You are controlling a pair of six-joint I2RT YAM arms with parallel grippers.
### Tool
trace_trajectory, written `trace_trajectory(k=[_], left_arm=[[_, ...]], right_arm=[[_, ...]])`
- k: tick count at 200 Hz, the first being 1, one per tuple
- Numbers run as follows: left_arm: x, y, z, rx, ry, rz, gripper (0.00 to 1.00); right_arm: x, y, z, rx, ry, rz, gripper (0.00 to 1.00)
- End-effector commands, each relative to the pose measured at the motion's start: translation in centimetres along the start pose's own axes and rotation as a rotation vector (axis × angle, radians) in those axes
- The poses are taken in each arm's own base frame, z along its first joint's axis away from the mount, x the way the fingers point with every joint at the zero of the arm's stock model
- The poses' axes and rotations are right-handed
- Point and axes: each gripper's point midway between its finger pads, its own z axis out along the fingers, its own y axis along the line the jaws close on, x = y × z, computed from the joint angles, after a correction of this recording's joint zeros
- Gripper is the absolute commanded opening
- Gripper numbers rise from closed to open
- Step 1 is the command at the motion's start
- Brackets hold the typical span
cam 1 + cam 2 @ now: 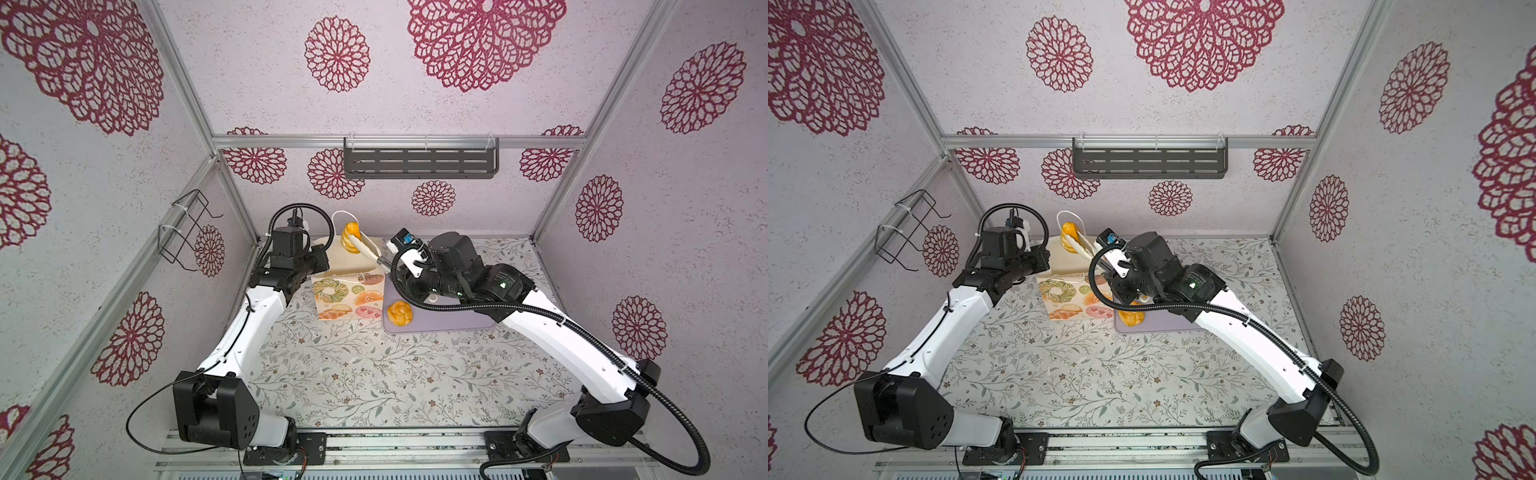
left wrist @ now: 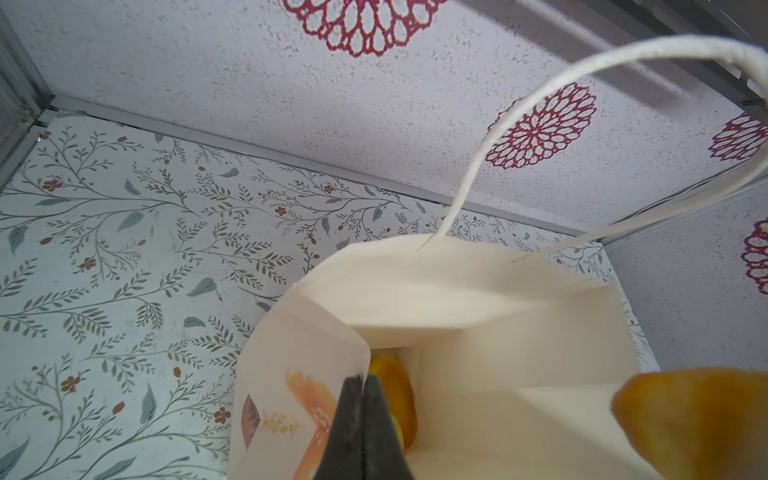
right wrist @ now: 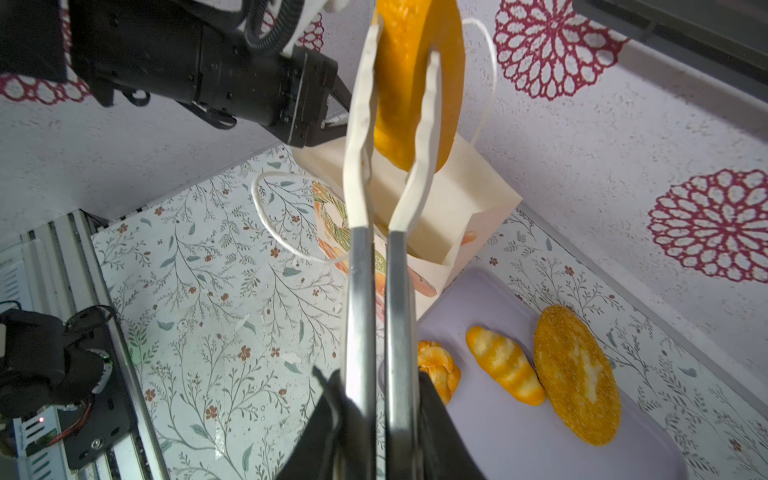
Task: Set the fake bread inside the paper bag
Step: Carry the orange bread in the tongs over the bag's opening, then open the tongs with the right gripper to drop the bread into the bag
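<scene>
The paper bag (image 1: 347,297) (image 1: 1067,299) stands open on the table, left of the lilac tray. My left gripper (image 2: 363,380) is shut on its left rim. A fake bread (image 2: 395,390) lies inside at the bottom. My right gripper (image 3: 374,376) is shut on metal tongs (image 3: 361,291) with white tips. The tongs clamp a golden fake bread (image 3: 411,83) (image 1: 350,237) (image 1: 1068,235) on edge above the bag's mouth (image 3: 469,199). Three more breads lie on the tray: a knotted bun (image 3: 440,365) (image 1: 400,313), a striped loaf (image 3: 505,365) and a large oval loaf (image 3: 577,374).
The lilac tray (image 1: 440,320) (image 3: 498,436) lies right of the bag, partly under my right arm. A dark slotted shelf (image 1: 419,158) hangs on the back wall. A wire rack (image 1: 187,228) is fixed to the left wall. The bag's back cord handle loops upward.
</scene>
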Motion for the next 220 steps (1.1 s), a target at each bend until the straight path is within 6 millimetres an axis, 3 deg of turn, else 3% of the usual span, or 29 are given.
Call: trace_trajectory(k=[1, 76, 122, 152, 220], left_arm=[[0.2, -1.0, -0.7, 0.026, 0.000, 0.025, 0.00], [0.2, -1.0, -0.8, 0.028, -0.002, 0.025, 0.00], [0.2, -1.1, -0.7, 0.035, -0.001, 0.022, 0.00], [0.2, -1.1, -0.8, 0.036, -0.003, 0.023, 0.00], [0.2, -1.3, -0.9, 0.040, -0.004, 0.023, 0.00]], right_arm=[[-3.2, 0.6, -0.9, -0.033, -0.140, 0.031, 0.22], [-1.1, 1.4, 1.4, -0.074, -0.102, 0.066, 0.22], [0.1, 0.8, 2.1, -0.041, -0.075, 0.102, 0.31], [0.2, 0.9, 2.3, -0.048, -0.068, 0.113, 0.38], [-0.8, 0.7, 1.2, -0.045, -0.109, 0.123, 0.39]])
